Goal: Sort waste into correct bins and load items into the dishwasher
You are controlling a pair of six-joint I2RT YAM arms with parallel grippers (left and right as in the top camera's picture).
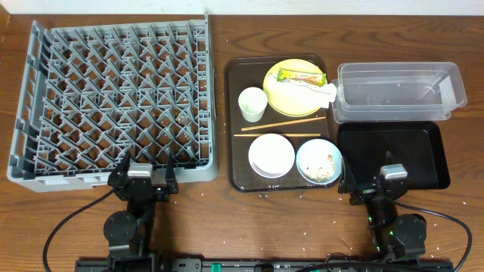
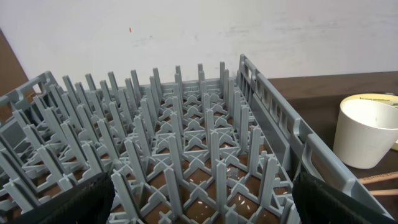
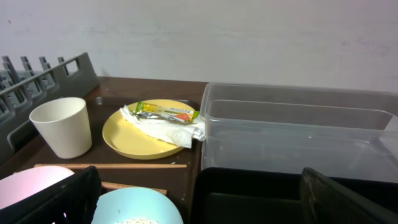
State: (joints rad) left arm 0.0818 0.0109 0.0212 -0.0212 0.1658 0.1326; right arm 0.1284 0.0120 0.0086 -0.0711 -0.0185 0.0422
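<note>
At the bottom of the frame, the left gripper (image 1: pixel 147 171) has its jaws spread wide, gripping nothing, at the near rim of the grey dish rack (image 1: pixel 113 98) that fills the upper left. The right gripper (image 1: pixel 383 180) is spread just as wide at the near edge of the black tray (image 1: pixel 401 147). On the brown serving tray (image 1: pixel 234 113) in the middle sit the white bowl (image 1: pixel 271 155) and the blue bowl (image 1: pixel 308 160) with rice grains (image 1: pixel 324 168). Beyond them lie 2 chopsticks (image 1: pixel 283 125), then the white cup (image 1: pixel 252 103) and the yellow plate (image 1: pixel 281 94) carrying the wrapper (image 1: pixel 301 76) and crumpled paper (image 1: pixel 327 92). The clear tub (image 1: pixel 397 94) is at upper right.
</note>
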